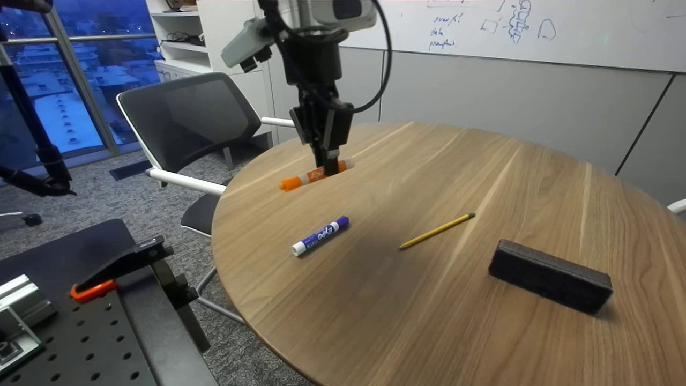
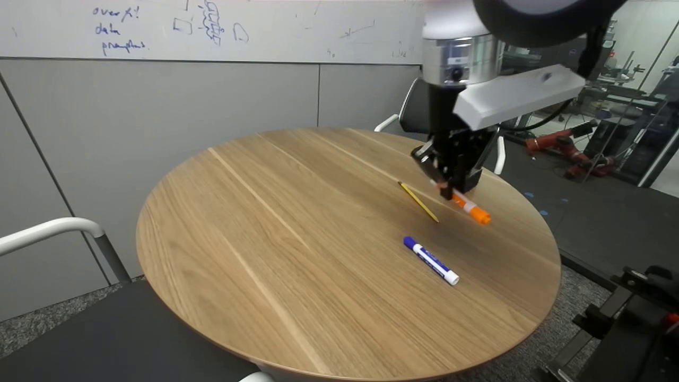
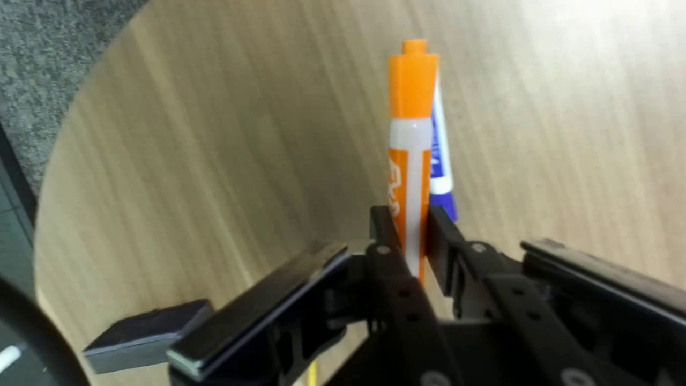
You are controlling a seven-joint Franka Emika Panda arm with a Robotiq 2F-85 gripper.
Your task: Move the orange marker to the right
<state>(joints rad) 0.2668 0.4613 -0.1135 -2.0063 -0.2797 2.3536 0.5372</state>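
Note:
The orange marker is lifted above the round wooden table (image 1: 407, 300). In both exterior views its orange cap end (image 1: 300, 181) sticks out from the fingers (image 2: 472, 210). My gripper (image 1: 329, 165) is shut on the orange marker, and the fingertips also show in an exterior view (image 2: 455, 192). In the wrist view the orange marker (image 3: 411, 134) stands between the two fingertips (image 3: 410, 225), cap pointing away from the gripper. The fingers hide part of its body; its whitish far end shows in an exterior view.
The blue and white marker (image 1: 320, 236) lies on the table, partly behind the orange one in the wrist view (image 3: 440, 150). A yellow pencil (image 1: 437, 231) lies nearby. A black block-like eraser (image 1: 551, 276) lies farther along. Chairs (image 1: 187, 120) stand round the table.

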